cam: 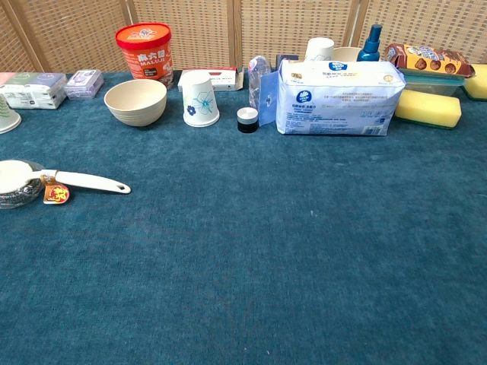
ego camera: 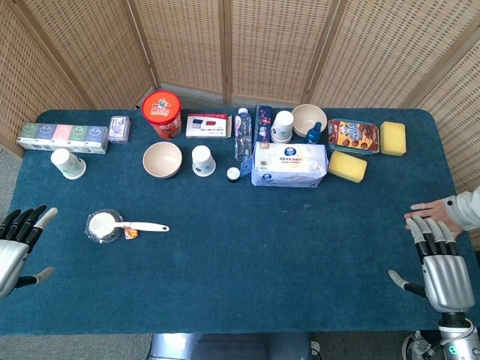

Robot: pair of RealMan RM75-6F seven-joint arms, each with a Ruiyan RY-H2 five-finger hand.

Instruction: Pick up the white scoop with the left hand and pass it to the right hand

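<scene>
Lying flat on the blue table [ego camera: 247, 262], the white scoop [ego camera: 120, 226] sits right of the left hand [ego camera: 16, 244], apart from it; both that and the right hand [ego camera: 439, 262] rest empty, fingers spread.

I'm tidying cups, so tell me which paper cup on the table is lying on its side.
None of them. The cup beside the bowl stands upside down.
</scene>
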